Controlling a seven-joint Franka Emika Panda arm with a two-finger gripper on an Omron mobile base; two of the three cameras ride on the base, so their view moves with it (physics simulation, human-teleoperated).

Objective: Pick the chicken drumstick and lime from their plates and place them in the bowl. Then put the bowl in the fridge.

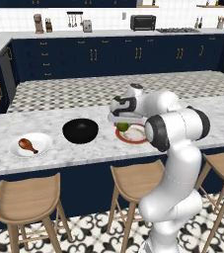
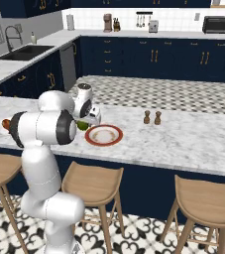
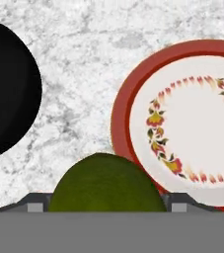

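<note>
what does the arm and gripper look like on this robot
The arm is glossy white, built from thick rounded tube segments with dark grey to black rings at the joints. No cables or markings are visible. The gripper shows a white hand body with a dark band in the base views, and small dark grey finger tips.

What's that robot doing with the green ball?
That ball is a lime. The robot's gripper has it between its fingers, over the counter beside the red-rimmed plate, which has nothing left on it. The black bowl sits close by, with no food visible in it. The drumstick lies on its white plate further along the counter, untouched.
</note>
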